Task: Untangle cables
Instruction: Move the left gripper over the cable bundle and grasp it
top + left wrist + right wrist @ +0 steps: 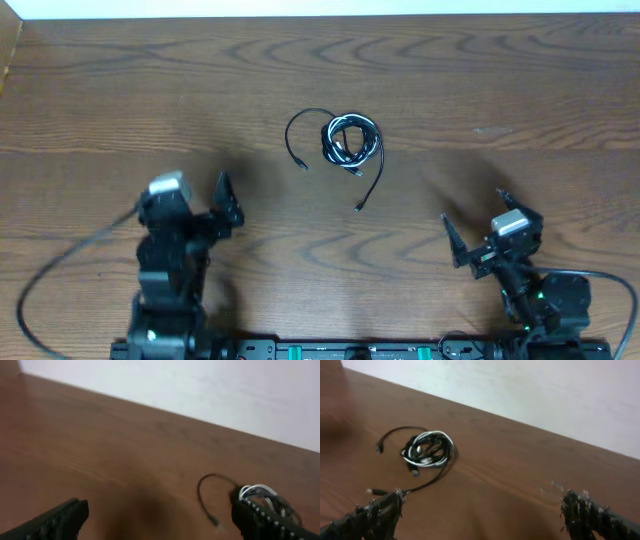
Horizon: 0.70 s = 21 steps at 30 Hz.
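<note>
Ridged black jaws of our left gripper [160, 527] and right gripper [482, 517] gape empty, and toward 12 o'clock on the grained wood table [500, 80] we see the white cable [434, 433] coiled round with the black cable [400, 428], whose 2 tails trail to 9 and 6 o'clock.

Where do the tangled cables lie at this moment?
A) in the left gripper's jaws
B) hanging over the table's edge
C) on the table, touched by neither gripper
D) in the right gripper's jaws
C: the black cable and the white cable lie coiled together on the table, apart from the open left gripper and right gripper.
</note>
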Available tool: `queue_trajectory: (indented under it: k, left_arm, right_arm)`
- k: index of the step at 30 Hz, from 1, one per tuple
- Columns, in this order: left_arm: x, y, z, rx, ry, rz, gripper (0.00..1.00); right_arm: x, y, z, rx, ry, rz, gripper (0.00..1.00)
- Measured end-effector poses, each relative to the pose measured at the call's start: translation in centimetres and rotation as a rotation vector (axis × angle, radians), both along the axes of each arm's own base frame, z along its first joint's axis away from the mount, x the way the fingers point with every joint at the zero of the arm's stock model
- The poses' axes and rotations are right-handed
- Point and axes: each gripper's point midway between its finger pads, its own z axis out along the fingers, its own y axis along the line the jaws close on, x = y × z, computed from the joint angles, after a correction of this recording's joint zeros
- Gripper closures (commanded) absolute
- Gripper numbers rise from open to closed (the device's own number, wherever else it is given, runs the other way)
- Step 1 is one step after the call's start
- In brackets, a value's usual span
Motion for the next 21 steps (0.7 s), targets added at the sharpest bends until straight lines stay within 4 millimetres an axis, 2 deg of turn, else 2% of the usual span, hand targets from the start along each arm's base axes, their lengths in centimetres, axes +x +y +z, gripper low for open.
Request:
queue_trajectory:
  k: [2, 6, 15, 21]
  left_arm:
    - [1.4, -0.6, 1.4, 0.009, 0.085, -0.031, 0.03]
    - [2.8, -1.0, 2.4, 0.022, 0.259, -0.054, 0.03]
    - [5.9, -2.9, 7.2, 0.038, 0.450, -0.109, 0.03]
    - [7.6, -4.5, 8.4, 0.037, 0.553, -0.159, 0.03]
  right_arm:
    - [0.2, 0.0, 1.9, 0.004, 0.029, 0.001, 0.01]
    - [0.9, 0.1, 4.3, 0.018, 0.146, -0.003, 0.01]
    - [2.7, 0.5, 6.7, 0.028, 0.447, -0.001, 0.01]
    - [4.4, 0.9, 8.1, 0.031, 0.578, 0.014, 0.01]
